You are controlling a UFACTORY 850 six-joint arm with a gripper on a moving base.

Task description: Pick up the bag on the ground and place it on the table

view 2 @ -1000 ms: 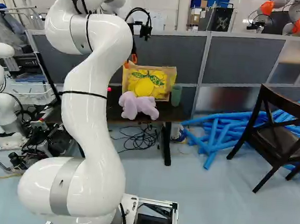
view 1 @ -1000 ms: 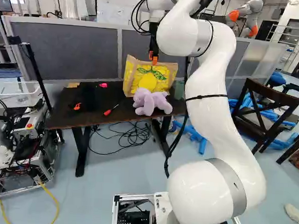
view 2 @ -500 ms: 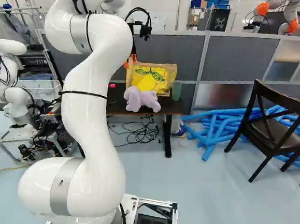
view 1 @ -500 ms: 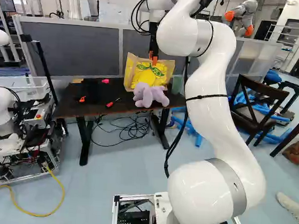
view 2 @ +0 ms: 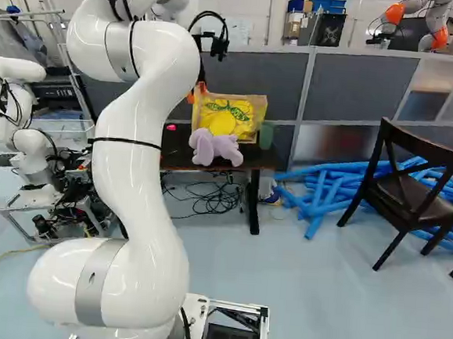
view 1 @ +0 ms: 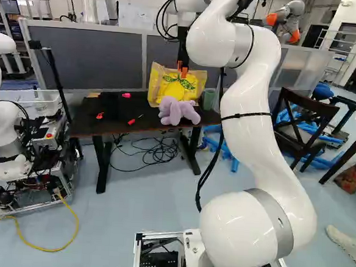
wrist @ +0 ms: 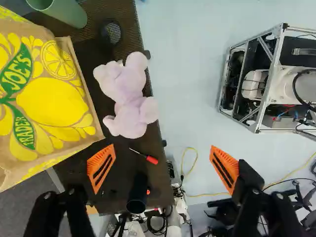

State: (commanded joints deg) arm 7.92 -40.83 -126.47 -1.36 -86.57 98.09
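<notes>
- Yellow and kraft-brown bag (view 1: 176, 86), lemon print: upright on the dark table (view 1: 148, 119), upper middle of the left base view. Off the ground, whatever the task's wording.
- Black gripper (wrist: 162, 147), orange pads (wrist: 101, 168): spread wide, holding nothing. One finger near the bag's edge in the wrist view, bag wholly outside the gap; contact not certain.
- Step in hand, by judgement: placing apparently complete, bag released.
- Next move, by judgement: a slow lift and withdrawal clear of the bag's upper edge, with no fresh grasp. Risk of snagging the paper or tipping the bag on the way out.
- Contents of the bag: hidden, mouth not readable from any view; rather full in outline.
- Green cup (view 2: 266, 136): upright just beside the bag, upper middle of the right base view. Contents too dim to tell.
- Pale bin (view 1: 44, 102): upper left of the left base view, beside another robot (view 1: 4, 127). Contents not readable.
- Lilac plush toy (view 1: 178, 111): loose on the table in front of the bag, in no container.
- Red-handled screwdriver (wrist: 151, 159): loose on the same tabletop.
</notes>
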